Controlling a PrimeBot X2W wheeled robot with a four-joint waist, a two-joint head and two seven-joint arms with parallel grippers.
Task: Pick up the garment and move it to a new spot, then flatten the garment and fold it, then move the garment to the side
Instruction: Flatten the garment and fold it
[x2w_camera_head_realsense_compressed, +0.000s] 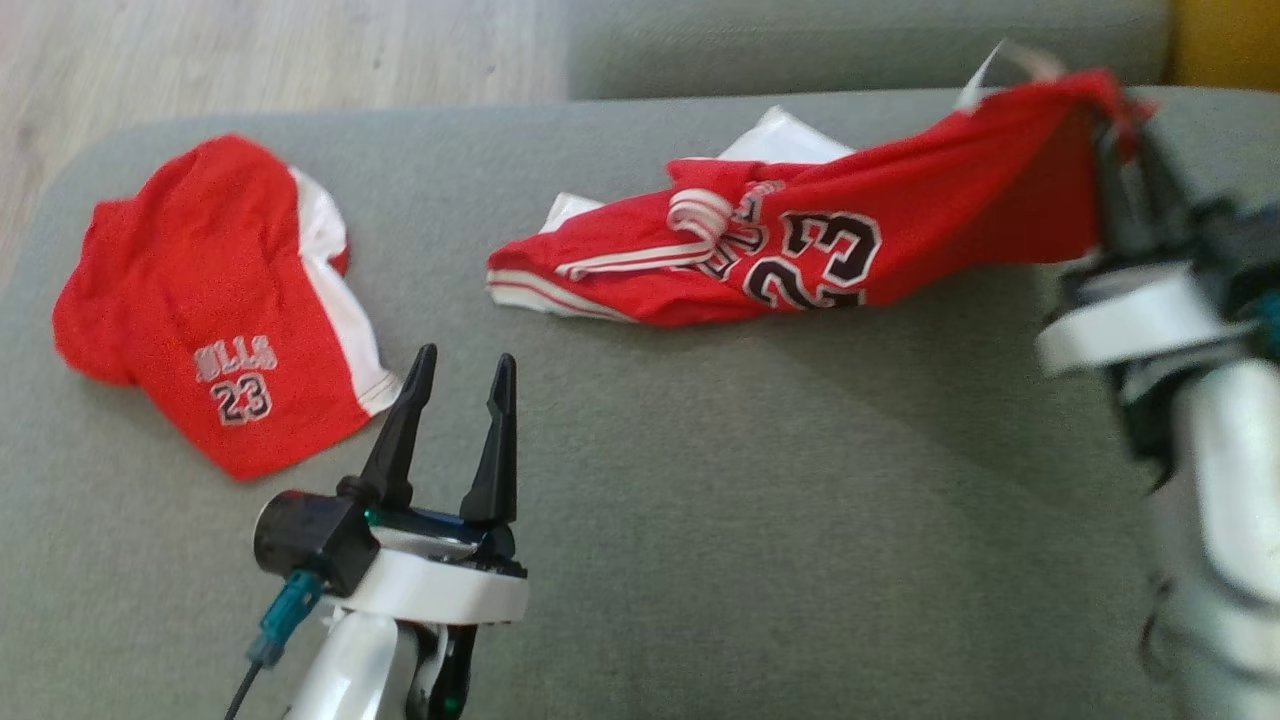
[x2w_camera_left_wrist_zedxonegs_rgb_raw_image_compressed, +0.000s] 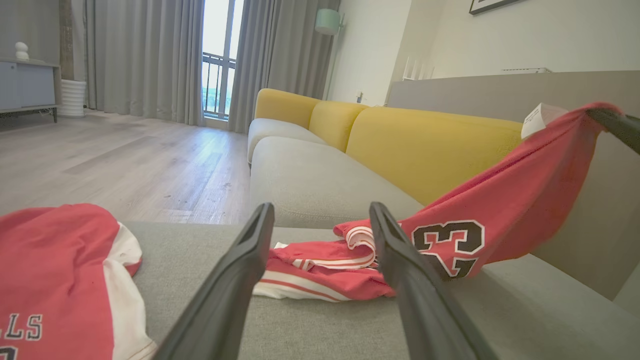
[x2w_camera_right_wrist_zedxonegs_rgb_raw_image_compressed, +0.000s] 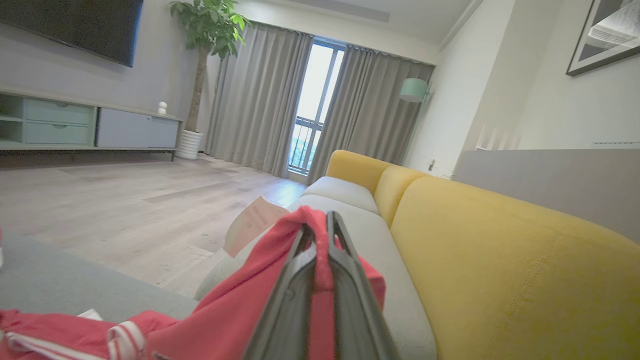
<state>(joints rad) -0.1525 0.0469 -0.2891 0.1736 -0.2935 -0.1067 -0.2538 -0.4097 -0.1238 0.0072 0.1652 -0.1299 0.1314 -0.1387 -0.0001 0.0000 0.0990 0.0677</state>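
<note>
The right gripper (x2w_camera_right_wrist_zedxonegs_rgb_raw_image_compressed: 318, 232) is clenched on one edge of the red jersey (x2w_camera_head_realsense_compressed: 800, 260), its two fingers pressed together with a thin fold of cloth between them, a white tag (x2w_camera_head_realsense_compressed: 1000, 60) standing up just beside the pinch. Taking the red shorts (x2w_camera_head_realsense_compressed: 200, 300) as the mark: the jersey lies well to the right of them on the same grey seat (x2w_camera_head_realsense_compressed: 700, 520). Its end nearest the shorts rests crumpled on the cushion, and its far end is raised off it in the grip. The left gripper (x2w_camera_head_realsense_compressed: 466, 356) hovers just beside the shorts' lower right corner, jaws spread wide and holding nothing.

The step in hand looks like a quick pull to spread the jersey out to the right, nearly done.

What could go wrong:
- The hold takes only a narrow bit of cloth, so a quick pull could let it slide out and drop the jersey in a heap.
- The low end drags on the seat. Let go before it straightens, it would likely stay bunched, making flattening harder.
- A path toward the shorts risks sweeping the trailing end across them — or over the idle left fingers — and snagging.
- The body hangs twisted, so it may land doubled over when set down.
</note>
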